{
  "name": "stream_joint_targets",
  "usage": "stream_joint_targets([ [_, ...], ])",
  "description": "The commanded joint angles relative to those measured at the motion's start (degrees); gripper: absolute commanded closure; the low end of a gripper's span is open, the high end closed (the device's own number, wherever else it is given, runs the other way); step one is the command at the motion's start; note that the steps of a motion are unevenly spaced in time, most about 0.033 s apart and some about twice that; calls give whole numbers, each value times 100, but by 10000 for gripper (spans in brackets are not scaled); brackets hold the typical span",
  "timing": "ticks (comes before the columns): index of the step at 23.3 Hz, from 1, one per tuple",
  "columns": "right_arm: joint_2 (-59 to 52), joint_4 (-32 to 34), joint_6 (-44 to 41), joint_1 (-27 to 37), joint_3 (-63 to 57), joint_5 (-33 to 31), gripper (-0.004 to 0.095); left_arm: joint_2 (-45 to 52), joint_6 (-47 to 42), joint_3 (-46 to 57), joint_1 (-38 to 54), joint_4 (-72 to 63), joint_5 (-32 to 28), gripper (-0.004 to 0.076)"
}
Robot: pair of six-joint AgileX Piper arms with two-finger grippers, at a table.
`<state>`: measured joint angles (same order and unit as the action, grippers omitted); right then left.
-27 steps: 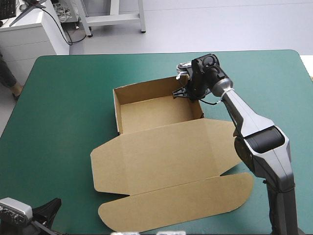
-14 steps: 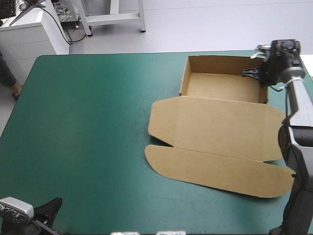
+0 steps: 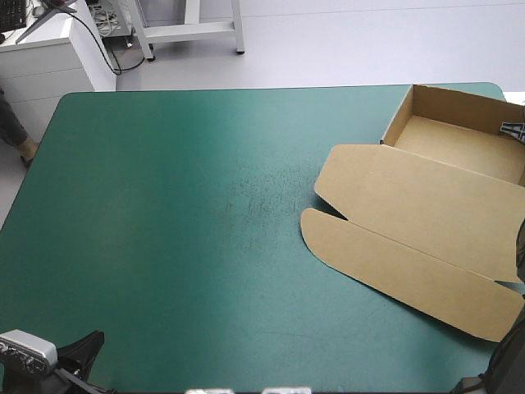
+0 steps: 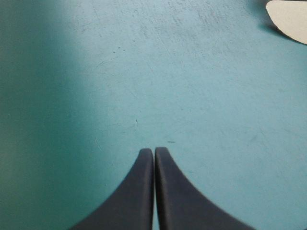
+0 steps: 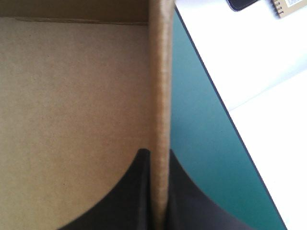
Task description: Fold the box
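Observation:
The brown box (image 3: 426,205) lies at the table's far right corner as an open tray (image 3: 459,135) with its lid (image 3: 410,246) flat toward the near side. Only a tip of my right gripper (image 3: 513,129) shows in the high view, at the tray's right wall. In the right wrist view my right gripper (image 5: 158,154) is shut on that upright wall (image 5: 161,86), one finger inside over the tray floor (image 5: 72,120), one outside. My left gripper (image 4: 154,154) is shut over bare teal-green cover, a corner of the lid (image 4: 290,17) far ahead of it.
The table's right edge (image 5: 216,110) runs close beside the held wall, with a white surface beyond it. The box reaches the right edge of the teal-green cover (image 3: 205,205). My left arm (image 3: 82,345) sits at the near left corner.
The right gripper has dragged the box from the middle of the table to the far right corner, turning it a little. The left gripper has stayed in place.

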<state>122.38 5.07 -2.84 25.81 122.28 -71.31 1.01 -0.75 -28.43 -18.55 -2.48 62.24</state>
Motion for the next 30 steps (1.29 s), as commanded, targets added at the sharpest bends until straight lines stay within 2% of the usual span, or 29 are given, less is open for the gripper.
stream_joint_targets([
  [1, -132, -1, 115, 57, 111, -37, 927, 7, -53, -134, -26, -6, -407, 732],
  [6, 172, 155, 129, 60, 111, -37, 926, 7, -53, -134, -26, -6, -397, 732],
  [8, 225, 155, 149, 60, 111, -37, 894, 7, -53, -134, -26, -6, -397, 732],
  [9, 247, 155, 332, 60, 111, -37, 818, 7, -53, -134, -26, -6, -397, 732],
  [13, 215, 215, 284, 84, 111, -37, 406, 7, -53, -134, -26, -6, -397, 732],
  [15, 119, 252, 316, 84, 160, -37, 304, 7, -53, -134, -26, -6, -397, 732],
  [24, -1077, 326, 316, 84, 353, -37, 301, 7, -53, -134, -26, -6, -397, 732],
  [28, -1842, -507, 484, 84, 342, -37, 331, 7, -53, -134, -26, -6, -397, 732],
  [29, -2005, -763, 648, 84, 342, -37, 372, 7, -53, -134, -26, -6, -407, 732],
  [30, -2257, -1098, 843, 61, 342, -37, 468, 7, -80, -134, -26, -6, -407, 732],
])
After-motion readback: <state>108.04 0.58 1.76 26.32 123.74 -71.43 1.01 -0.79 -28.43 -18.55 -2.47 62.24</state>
